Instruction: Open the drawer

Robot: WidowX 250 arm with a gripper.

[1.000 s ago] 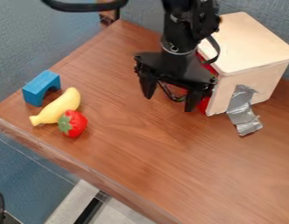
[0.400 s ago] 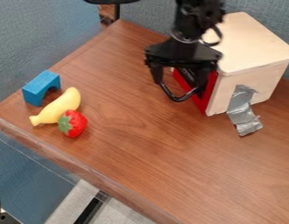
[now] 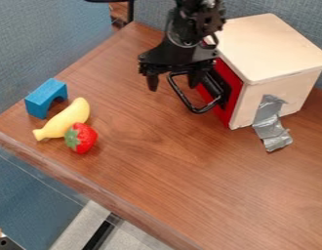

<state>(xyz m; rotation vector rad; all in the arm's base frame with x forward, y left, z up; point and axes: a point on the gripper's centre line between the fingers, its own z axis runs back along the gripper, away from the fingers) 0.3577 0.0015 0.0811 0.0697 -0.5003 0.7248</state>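
Drawer [image 3: 236,100]: bright red front, set in the side of a pale wooden box [image 3: 265,73], the side that faces the gripper. From where I'm sitting the front looks pretty much flush with the box. There's a darker area [image 3: 222,73] inside the red, so it kinda reads like a red frame.

Handle [image 3: 181,95]: chunky black loop, rounded at the corners. It sticks well out from the red front and hangs over the table, low end toward me.

Gripper [image 3: 174,84]: fingers spread wide, nothing held that I can see. It's right up at the top end of the handle, pointing down. One finger overlaps the loop on my feed, and honestly I can't tell if they're touching. The other finger is out over bare wood.

Arm [image 3: 193,22]: black, coming down from the top edge of my view, just beside the box.

Box extras: flat light wood lid on top, and a crinkly strip of silver tape [image 3: 271,122] running down the near wall onto the table.

Table [image 3: 164,180]: brown wood grain, box at the far right as I look at it.

Other stuff: on the left I've got a yellow banana [image 3: 66,119] lying at a slant, a red strawberry [image 3: 85,139] right beside it, and a blue arch block [image 3: 46,97] just behind.
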